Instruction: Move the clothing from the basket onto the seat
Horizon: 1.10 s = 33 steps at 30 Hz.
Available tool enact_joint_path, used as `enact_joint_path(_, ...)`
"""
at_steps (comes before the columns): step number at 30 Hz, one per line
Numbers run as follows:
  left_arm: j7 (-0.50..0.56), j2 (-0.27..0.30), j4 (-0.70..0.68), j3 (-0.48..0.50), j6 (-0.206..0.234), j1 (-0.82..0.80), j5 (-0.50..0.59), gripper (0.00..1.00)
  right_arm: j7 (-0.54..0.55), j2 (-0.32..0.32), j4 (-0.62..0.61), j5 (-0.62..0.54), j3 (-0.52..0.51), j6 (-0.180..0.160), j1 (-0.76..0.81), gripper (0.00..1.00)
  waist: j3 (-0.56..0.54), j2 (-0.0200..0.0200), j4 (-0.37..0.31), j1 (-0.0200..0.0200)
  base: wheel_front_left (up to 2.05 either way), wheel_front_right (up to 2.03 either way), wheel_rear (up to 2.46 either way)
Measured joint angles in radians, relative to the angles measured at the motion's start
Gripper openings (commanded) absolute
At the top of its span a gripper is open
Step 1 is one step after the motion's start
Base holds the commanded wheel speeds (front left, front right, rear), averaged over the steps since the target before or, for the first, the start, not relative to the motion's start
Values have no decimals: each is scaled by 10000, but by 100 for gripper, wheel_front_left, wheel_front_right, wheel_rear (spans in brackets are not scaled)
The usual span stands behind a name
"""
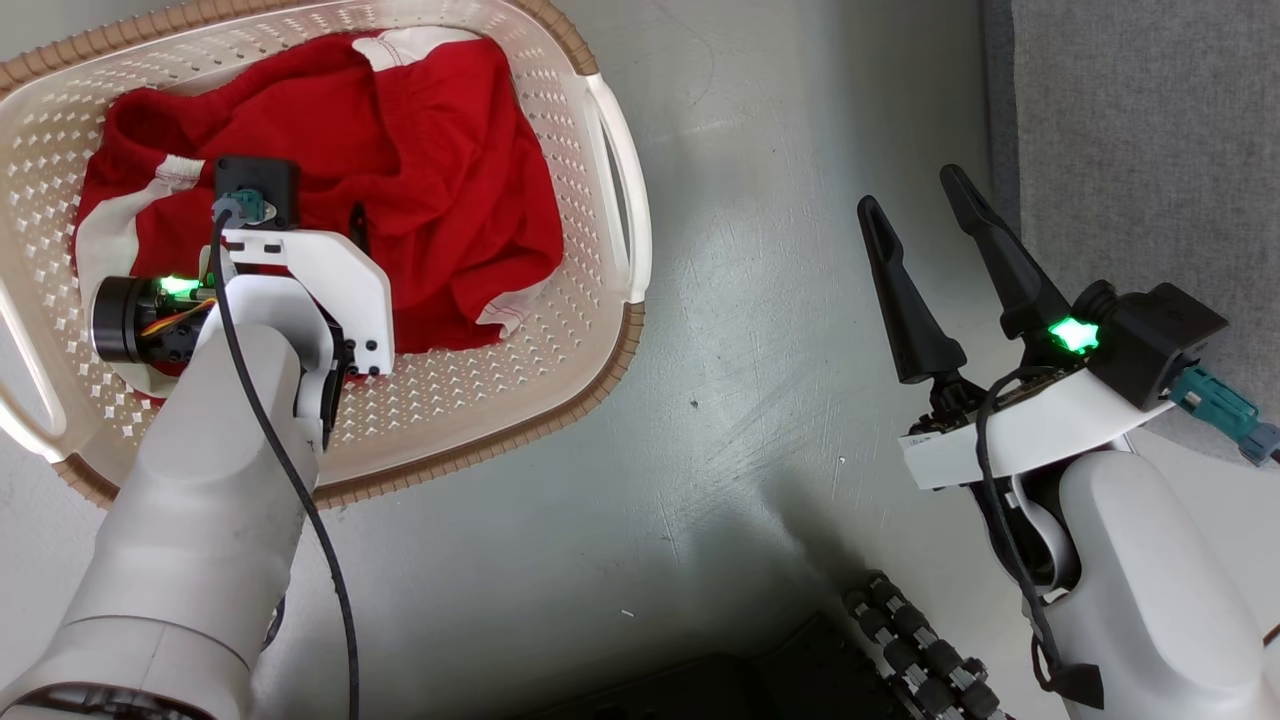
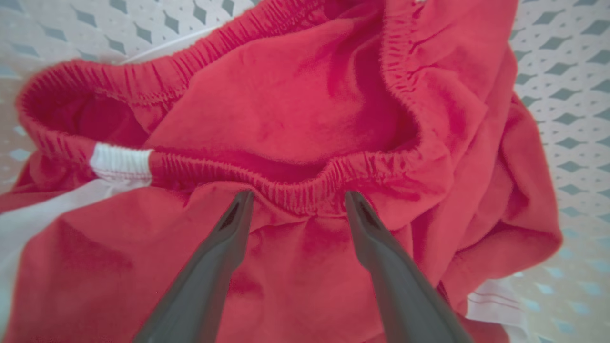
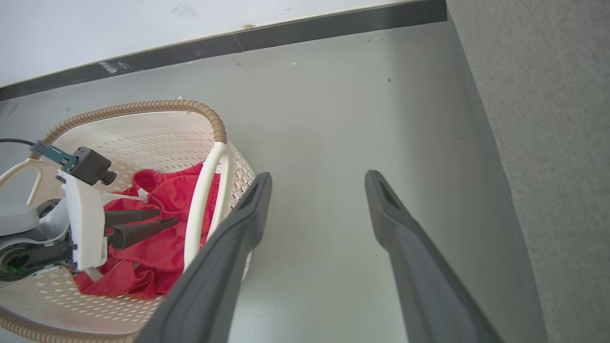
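Pickup seemed in hand: the left gripper [image 2: 298, 195], fingers spread, hung over the clothing [image 1: 440, 180] in the basket [image 1: 632, 335] and would next need to pinch its gathered hem [image 2: 200, 166]; the right gripper [image 1: 910, 190], also spread, waited near the seat [image 1: 1150, 120].

Clothing [image 1: 440, 170]: soft red cloth, matt, creased, with a gathered elastic hem and a white ribbed patch. Basket [image 1: 560, 330]: cream plastic, smooth, perforated, slight sheen. Rim [image 1: 480, 437]: brown woven-look plastic. Handle [image 1: 643, 240]: glossy white plastic. Seat [image 1: 1140, 120]: grey coarse-weave fabric, matt. Floor [image 1: 760, 300]: grey, smooth, semi-gloss, scuffed. Right end effector [image 1: 910, 190]: matt dark plastic.
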Motion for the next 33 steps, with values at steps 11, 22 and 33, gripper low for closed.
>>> enact_joint_path(11, -136, -15, 297, -6, -17, -22, -2, 100, -2, 2, -8, 33, 35, 0, 1, 100, 47, 0, -22, 1, 0, 0, 0)
enact_joint_path(22, -226, -40, 499, -123, -228, -113, -2, 100, -2, 2, -8, 56, 46, 0, 29, 100, 116, 0, -103, 0, 0, 0, 0)
enact_joint_path(33, -403, -56, 715, -224, -359, -170, 0, 100, -2, 2, -92, 56, 29, 0, 43, 100, 194, 0, -179, 0, 0, 0, 0)
